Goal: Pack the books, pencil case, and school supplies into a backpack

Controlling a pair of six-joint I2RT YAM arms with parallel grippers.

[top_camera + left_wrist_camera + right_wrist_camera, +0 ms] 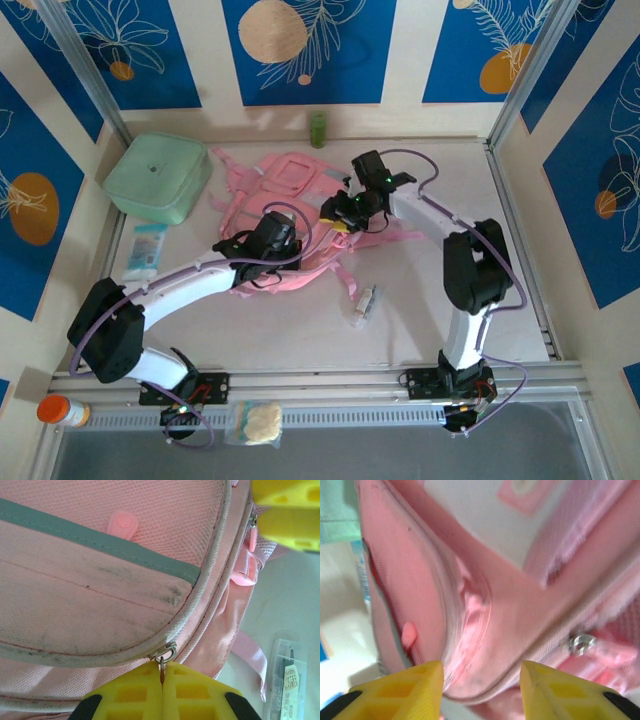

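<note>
The pink backpack (290,195) lies flat in the middle of the table. My left gripper (272,250) rests on its near side, shut on a small metal zipper pull (162,672) at the edge of a front pocket (100,605). My right gripper (338,220) hangs over the bag's right side, open (481,680), its yellow fingers (402,687) astride a curved seam of the backpack (520,605). A clear-grey piece (365,305) lies on the table by the straps and is seen again as the same clear-grey piece (286,680). A white and light-blue packet (147,250) lies to the left. The books are out of view.
A mint-green lidded box (158,178) stands at the back left, touching the backpack's corner. A small green bottle (318,128) is against the back wall. An orange-capped bottle (60,410) and a clear bag (255,422) lie on the front rail. Both right fingers show in the left wrist view.
</note>
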